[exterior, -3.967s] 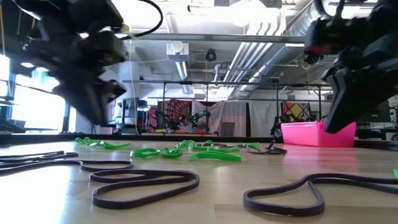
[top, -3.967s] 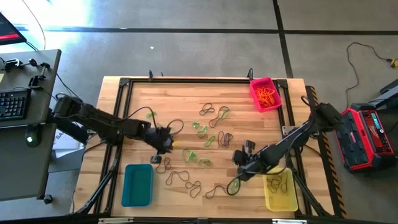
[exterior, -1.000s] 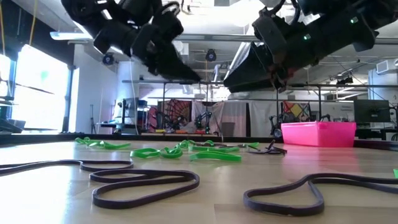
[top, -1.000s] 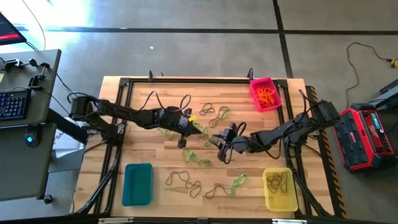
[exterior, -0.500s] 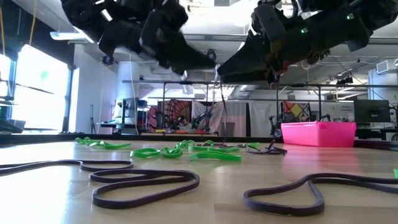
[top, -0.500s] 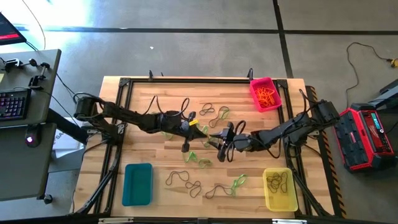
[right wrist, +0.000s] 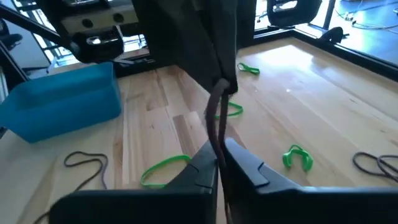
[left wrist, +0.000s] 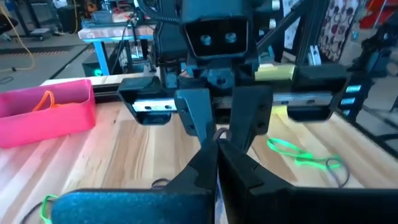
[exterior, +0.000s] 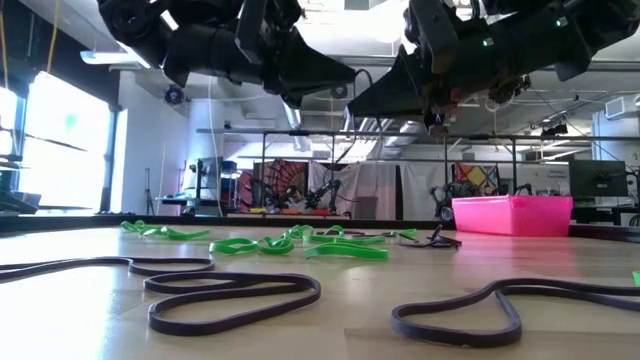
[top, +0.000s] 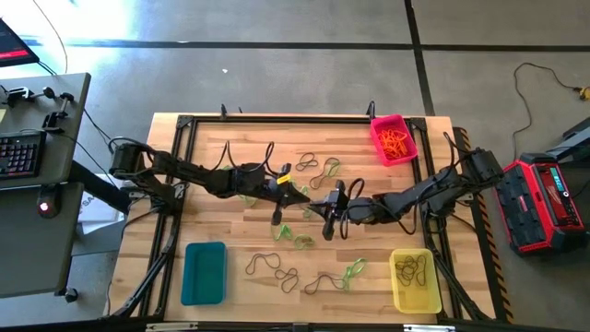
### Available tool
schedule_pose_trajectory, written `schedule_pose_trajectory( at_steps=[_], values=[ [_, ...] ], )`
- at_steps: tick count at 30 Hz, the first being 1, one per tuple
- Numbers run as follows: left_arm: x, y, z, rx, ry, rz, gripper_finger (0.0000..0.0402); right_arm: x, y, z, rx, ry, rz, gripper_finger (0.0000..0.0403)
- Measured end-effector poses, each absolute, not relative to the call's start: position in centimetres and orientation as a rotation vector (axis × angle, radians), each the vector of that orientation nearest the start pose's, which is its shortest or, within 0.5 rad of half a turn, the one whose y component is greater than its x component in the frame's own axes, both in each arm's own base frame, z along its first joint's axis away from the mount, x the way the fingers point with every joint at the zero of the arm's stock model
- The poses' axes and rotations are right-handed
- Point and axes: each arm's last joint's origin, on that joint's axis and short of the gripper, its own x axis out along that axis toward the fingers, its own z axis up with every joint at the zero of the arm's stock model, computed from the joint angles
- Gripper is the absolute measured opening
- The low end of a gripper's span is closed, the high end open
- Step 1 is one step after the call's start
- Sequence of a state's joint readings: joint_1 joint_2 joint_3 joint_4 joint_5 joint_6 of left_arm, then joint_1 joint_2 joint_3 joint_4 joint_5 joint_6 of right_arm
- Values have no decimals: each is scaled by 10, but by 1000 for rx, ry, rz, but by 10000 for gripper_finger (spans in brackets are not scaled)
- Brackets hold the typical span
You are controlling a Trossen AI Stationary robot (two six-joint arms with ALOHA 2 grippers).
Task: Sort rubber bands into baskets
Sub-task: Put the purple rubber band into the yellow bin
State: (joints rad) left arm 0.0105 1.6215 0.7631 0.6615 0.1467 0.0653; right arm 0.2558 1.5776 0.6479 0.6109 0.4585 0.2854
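My left gripper [top: 307, 196] and my right gripper [top: 324, 205] meet tip to tip above the middle of the table, both shut on one dark rubber band [right wrist: 217, 124]. In the low view both stand well above the tabletop. The pink basket [top: 394, 138] at the far right holds orange bands. The yellow basket [top: 416, 279] at the near right holds dark bands. The teal basket [top: 204, 272] stands near left. Green bands [top: 300, 242] and dark bands [top: 277, 267] lie flat on the wood. My left gripper pinches the band's far end [right wrist: 221, 87] between its two fingertips, coming about level from the table's left. The band is clear of the table. My right gripper pinches the band's other end [right wrist: 217, 155] between its fingertips, coming from the table's right. The band runs between the two grippers in a short, nearly straight strand, lifted clear.
More dark bands [top: 309, 164] lie toward the far edge and a green one [top: 353, 270] lies near the yellow basket. A black frame [top: 277, 118] runs around the tabletop. A red case [top: 544, 203] stands on the floor at the right.
My left gripper has gone toward the table's right, up to my right gripper, and their fingertips now meet at the dark band. My right gripper has moved well toward the left and the far side, rising to meet the band.
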Motion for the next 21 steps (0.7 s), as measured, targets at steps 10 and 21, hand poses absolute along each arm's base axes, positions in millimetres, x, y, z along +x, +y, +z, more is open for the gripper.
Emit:
schedule_pose_trajectory(
  at_steps=[10,21],
  values=[
    [334,-1,207,26,146,-133,81,280,76,199,240,285,-208,1],
    [334,-1,206,43,154,-135,131,200,126,270,411,502,-44,0]
  ],
)
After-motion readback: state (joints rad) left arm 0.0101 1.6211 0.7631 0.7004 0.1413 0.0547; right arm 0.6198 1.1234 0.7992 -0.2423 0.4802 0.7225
